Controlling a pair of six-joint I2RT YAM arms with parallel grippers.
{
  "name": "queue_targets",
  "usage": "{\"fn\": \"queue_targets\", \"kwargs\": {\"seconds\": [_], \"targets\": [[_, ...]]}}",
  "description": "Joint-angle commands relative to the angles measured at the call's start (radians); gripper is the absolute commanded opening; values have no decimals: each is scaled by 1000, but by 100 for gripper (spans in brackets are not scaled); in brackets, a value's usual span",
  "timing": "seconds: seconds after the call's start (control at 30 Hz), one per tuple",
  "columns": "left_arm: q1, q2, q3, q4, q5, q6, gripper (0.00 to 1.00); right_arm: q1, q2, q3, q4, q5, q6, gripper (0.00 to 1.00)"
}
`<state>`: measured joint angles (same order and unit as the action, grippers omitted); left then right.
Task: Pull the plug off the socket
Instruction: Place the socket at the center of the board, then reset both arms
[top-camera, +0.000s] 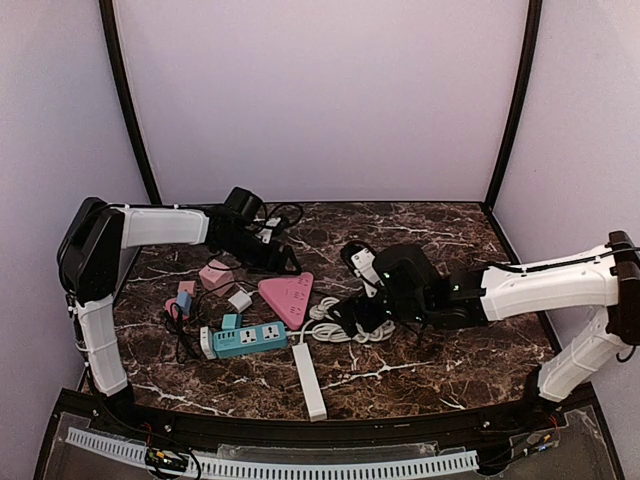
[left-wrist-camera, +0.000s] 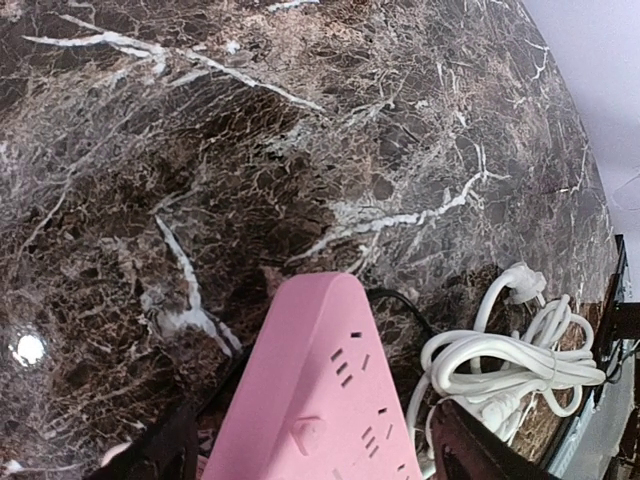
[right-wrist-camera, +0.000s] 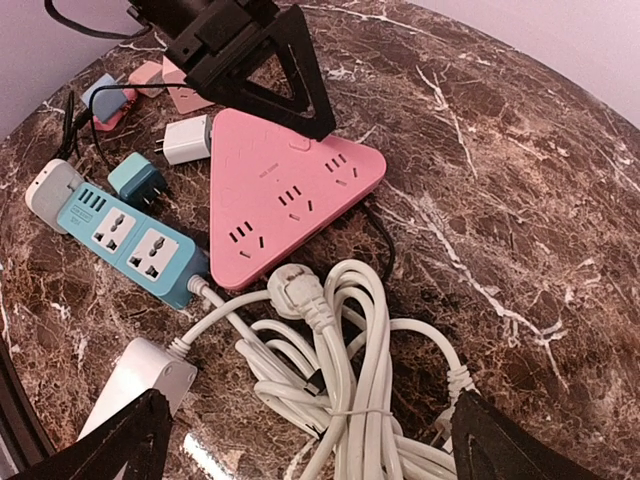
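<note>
The pink triangular socket (right-wrist-camera: 290, 195) lies flat on the marble table, and none of the outlets I see on it holds anything. The white plug (right-wrist-camera: 298, 293) rests on the table beside the socket's near edge, at the head of a coiled white cable (right-wrist-camera: 352, 385). My right gripper (right-wrist-camera: 320, 450) hovers over that coil, open, with nothing between its fingers. My left gripper (left-wrist-camera: 315, 455) is open too, its black fingers (left-wrist-camera: 165, 450) straddling one corner of the socket (left-wrist-camera: 320, 400) without clamping it. From above, the left gripper (top-camera: 283, 262) sits behind the socket (top-camera: 288, 297) and the right gripper (top-camera: 352, 318) beside it.
A blue power strip (right-wrist-camera: 130, 235) and a white power strip (right-wrist-camera: 135, 385) lie left of the coil. A teal adapter (right-wrist-camera: 135, 180), a white adapter (right-wrist-camera: 185, 140) and small pink and blue pieces (top-camera: 200, 285) are scattered behind them. A thin black cord (right-wrist-camera: 385, 250) runs from the socket.
</note>
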<state>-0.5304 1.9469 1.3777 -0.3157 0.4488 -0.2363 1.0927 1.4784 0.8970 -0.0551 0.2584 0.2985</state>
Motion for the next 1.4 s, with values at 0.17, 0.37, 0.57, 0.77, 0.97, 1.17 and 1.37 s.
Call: {"fn": "queue_targets", "kwargs": {"seconds": [0.17,0.37,0.57,0.77,0.97,1.17,1.37], "targets": [[1,-129,-43,45,-171,26,88,-30,-58,-13,21,18,-12,99],[6,-265,-150,191,-283,-18,89,-110,-91,19,-39,-59,24,99],[67,-367,-227,221,-361,27,92,-261,-134,2,-99,-137,38,99],[243,-525,-384,299,-386,65,98,-479,-193,-58,-129,-242,48,99],[466,-669,-536,400,-359,61,99,-697,-307,-118,-133,-287,-7,99],[606,-780,-705,524,-426,63,99,-905,-450,-179,-89,-292,-64,99],[607,-873,-897,745,-530,71,99,-1004,-594,-367,160,-268,-113,99]]}}
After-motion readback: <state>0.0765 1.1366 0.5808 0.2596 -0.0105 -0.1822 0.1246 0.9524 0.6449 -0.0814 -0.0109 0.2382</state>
